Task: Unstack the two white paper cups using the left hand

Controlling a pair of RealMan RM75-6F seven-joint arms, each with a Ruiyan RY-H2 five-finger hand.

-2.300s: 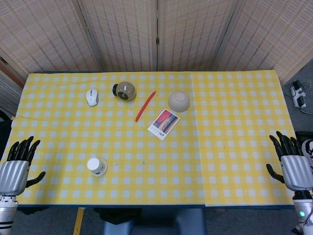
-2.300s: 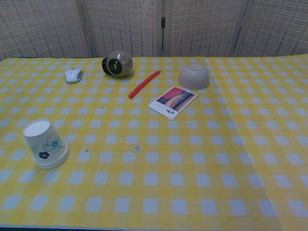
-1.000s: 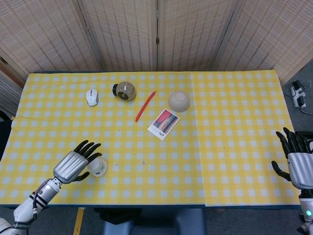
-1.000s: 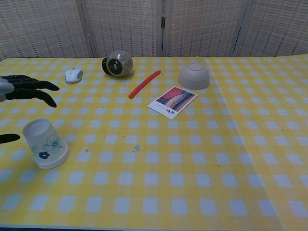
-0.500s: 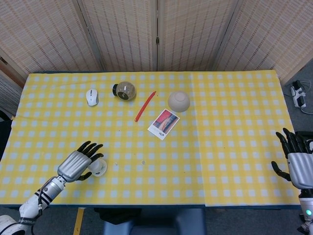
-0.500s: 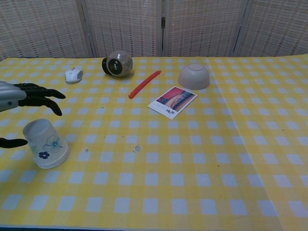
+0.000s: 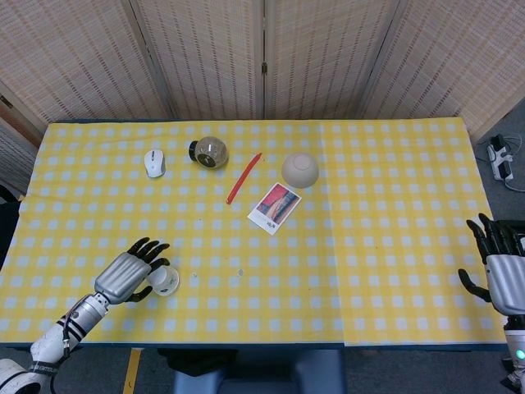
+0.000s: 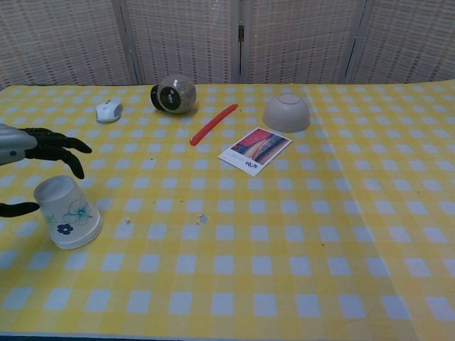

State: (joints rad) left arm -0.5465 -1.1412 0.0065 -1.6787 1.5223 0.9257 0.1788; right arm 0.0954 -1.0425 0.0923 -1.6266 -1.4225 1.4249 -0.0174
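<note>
The white paper cups (image 8: 67,212) stand stacked and upside down near the table's front left, with a blue flower print on the side; in the head view the cup stack (image 7: 163,281) shows from above. My left hand (image 7: 127,275) hovers just left of the stack with fingers spread over and around it, not closed on it. In the chest view the left hand (image 8: 32,149) shows at the left edge, fingers above the cup and the thumb below left. My right hand (image 7: 502,275) waits open at the far right edge, off the table.
At the back of the yellow checked table (image 7: 394,246) lie a white mouse (image 7: 154,162), a tipped jar (image 7: 210,152), a red stick (image 7: 244,177), an upturned bowl (image 7: 300,169) and a picture card (image 7: 275,207).
My left hand came up from beside the table's left edge to the cup stack and has settled slightly lower around it. The right hand barely moved.
</note>
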